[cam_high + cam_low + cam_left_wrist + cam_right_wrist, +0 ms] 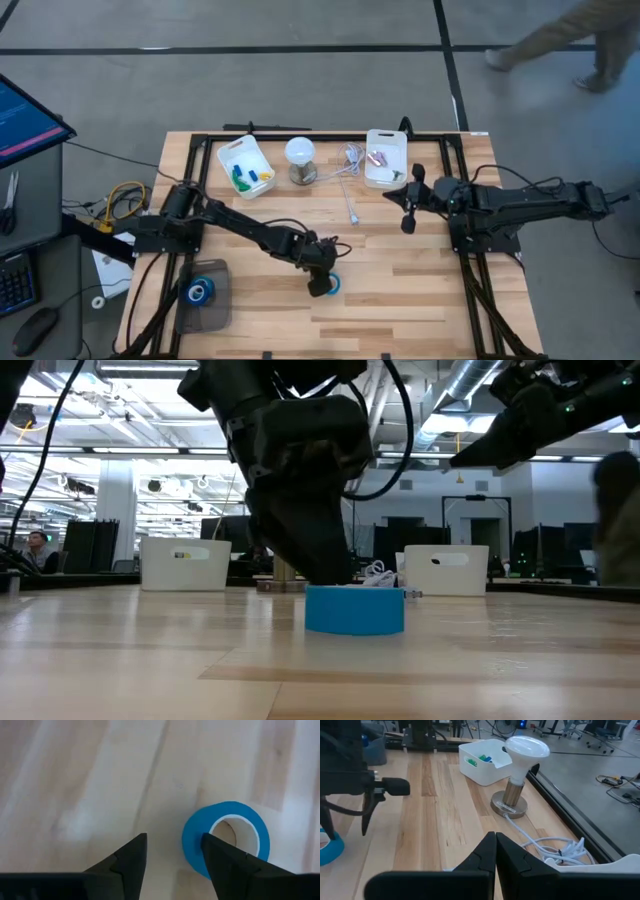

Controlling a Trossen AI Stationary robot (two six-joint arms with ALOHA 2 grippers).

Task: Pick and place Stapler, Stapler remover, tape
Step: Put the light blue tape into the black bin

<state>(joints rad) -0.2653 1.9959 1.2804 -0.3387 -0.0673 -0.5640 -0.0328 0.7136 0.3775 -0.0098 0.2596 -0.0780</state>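
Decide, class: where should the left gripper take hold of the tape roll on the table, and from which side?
Grip the tape across its ring wall, coming straight down from above. It lies flat with its hole facing up, so one finger can go inside and one outside. The open left gripper is offset: one finger is at the outer wall, none in the hole.

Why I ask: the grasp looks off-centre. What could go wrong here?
1. The open left gripper has one finger against the bright blue ring-shaped tape roll and the other over bare wooden table; closing now would likely miss.
2. Descending could push the roll sideways.
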